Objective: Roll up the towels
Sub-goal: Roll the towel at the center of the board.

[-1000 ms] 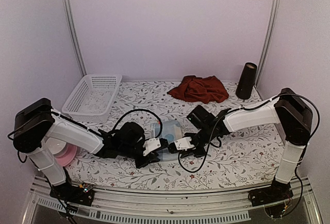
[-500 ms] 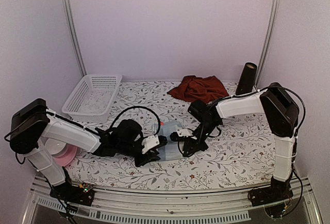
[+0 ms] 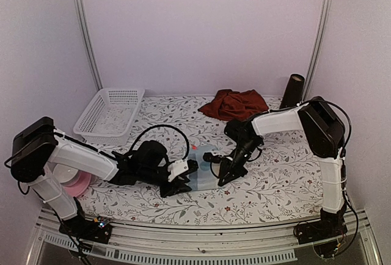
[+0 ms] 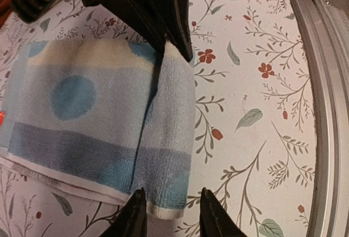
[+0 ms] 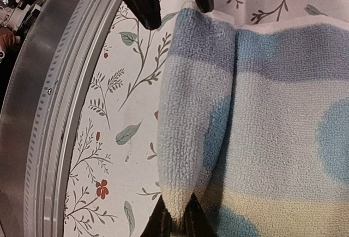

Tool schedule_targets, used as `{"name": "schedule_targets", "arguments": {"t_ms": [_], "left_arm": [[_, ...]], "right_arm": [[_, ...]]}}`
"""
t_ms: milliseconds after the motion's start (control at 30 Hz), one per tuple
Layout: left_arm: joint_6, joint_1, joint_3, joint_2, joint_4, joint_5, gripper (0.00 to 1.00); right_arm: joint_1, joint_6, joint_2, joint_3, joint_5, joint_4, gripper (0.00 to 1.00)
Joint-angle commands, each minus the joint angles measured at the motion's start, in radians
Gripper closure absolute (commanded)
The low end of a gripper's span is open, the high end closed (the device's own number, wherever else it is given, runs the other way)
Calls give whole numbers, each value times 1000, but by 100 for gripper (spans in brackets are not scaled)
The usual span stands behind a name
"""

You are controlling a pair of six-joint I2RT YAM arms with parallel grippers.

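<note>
Checked towel [image 4: 98,117]: centre of table [image 3: 293,173], near edge rolled over | right gripper [image 5: 178,223]: pinched on the roll's end – elbow swung leftward since a second ago | left gripper [image 4: 170,215]: fingers slightly parted, astride other end, unclamped | maroon towel [image 3: 238,104]: crumpled at back – unmoved

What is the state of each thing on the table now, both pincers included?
Checked towel: near edge rolled, rest flat.
Maroon towel: crumpled, unrolled.
Left pincer: open around the roll's end.
Right pincer: shut on the roll's other end.
Basket: upright, empty.
Black cylinder: upright.
</note>
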Motion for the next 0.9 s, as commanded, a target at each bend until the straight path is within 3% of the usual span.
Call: {"name": "schedule_targets", "arguments": {"t_ms": [0, 133, 433, 700, 867], "left_arm": [[-24, 20, -1, 9, 51, 28, 68], [-41, 36, 1, 24, 67, 57, 75], [-72, 54, 19, 64, 86, 108, 76], [-104, 64, 32, 94, 97, 89, 97], [-132, 77, 47, 115, 78, 58, 100]], "right_arm": [[-33, 8, 20, 27, -52, -36, 93], [-34, 10, 21, 29, -52, -36, 93], [-34, 20, 25, 30, -44, -27, 93], [-33, 29, 25, 27, -26, -17, 90], [-34, 31, 17, 20, -14, -1, 77]]}}
